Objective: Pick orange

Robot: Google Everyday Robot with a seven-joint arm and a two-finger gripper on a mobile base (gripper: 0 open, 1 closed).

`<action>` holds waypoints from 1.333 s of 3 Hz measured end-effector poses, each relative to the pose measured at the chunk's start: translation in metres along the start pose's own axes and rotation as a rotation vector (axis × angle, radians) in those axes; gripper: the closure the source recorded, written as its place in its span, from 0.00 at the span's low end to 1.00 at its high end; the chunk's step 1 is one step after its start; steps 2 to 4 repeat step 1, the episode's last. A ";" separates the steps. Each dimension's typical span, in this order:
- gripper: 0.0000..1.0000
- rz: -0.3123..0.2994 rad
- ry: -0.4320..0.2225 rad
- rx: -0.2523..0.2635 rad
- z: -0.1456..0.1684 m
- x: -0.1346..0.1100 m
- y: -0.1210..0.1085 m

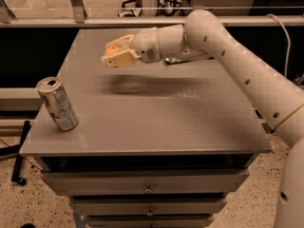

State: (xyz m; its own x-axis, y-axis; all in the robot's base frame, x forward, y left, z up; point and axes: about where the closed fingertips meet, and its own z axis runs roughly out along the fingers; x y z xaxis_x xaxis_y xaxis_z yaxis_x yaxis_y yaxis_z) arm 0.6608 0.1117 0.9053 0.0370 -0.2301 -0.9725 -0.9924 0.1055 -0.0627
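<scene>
The orange (112,50) is a small bright orange fruit, mostly hidden between the cream fingers of my gripper (114,52). The gripper is shut on it and holds it in the air above the far left part of the grey table (142,122); its shadow lies on the tabletop below. The white arm reaches in from the right.
A silver drink can (57,103) stands tilted near the table's front left corner. A green snack bag (172,60) peeks out behind the arm at the back. Drawers sit under the tabletop. A railing runs behind the table.
</scene>
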 end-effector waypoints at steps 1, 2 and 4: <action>1.00 0.002 -0.008 -0.024 0.001 -0.003 0.007; 1.00 0.002 -0.008 -0.024 0.001 -0.003 0.007; 1.00 0.002 -0.008 -0.024 0.001 -0.003 0.007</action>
